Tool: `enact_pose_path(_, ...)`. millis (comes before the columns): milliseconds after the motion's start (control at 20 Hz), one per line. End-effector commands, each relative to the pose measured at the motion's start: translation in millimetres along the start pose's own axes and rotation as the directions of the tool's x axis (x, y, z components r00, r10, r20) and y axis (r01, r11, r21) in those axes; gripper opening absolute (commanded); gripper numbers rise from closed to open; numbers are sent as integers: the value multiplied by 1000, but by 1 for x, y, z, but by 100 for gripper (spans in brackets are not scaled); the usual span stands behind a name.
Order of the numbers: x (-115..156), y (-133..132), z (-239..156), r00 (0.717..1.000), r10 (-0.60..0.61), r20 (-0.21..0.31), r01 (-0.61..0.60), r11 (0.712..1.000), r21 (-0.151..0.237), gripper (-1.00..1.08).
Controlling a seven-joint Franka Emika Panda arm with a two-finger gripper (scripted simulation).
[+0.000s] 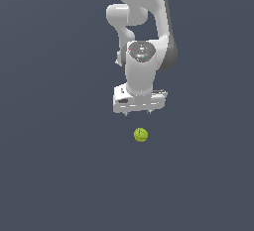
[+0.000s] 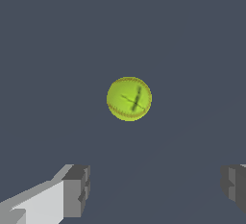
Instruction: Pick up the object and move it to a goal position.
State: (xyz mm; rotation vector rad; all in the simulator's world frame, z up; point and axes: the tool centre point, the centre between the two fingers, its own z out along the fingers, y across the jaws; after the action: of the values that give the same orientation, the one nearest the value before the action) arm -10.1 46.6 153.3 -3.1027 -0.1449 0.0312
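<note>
Hanging below the white arm (image 1: 144, 36), the gripper (image 1: 139, 112) has its jaws spread wide, nothing between them; the grey fingers (image 2: 77, 192) stand well apart in the wrist view. The yellow-green ball (image 1: 141, 135) lies just beyond it on the dark grey floor (image 1: 49, 165), apparently untouched, faint darker markings across it.

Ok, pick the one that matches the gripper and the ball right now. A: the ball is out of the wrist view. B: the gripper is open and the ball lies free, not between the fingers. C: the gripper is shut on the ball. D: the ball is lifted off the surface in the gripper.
B: in the wrist view the ball lies apart from the wide-spread fingers of the gripper, untouched.
</note>
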Motion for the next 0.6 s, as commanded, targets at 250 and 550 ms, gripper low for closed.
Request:
enact_pose_path(250, -1, -4, 1, 1000, -12, 2, 12, 1000, 3, 100)
enact_pose_path(550, 5, -5, 7, 1000, 2, 0, -2, 1000, 0, 100)
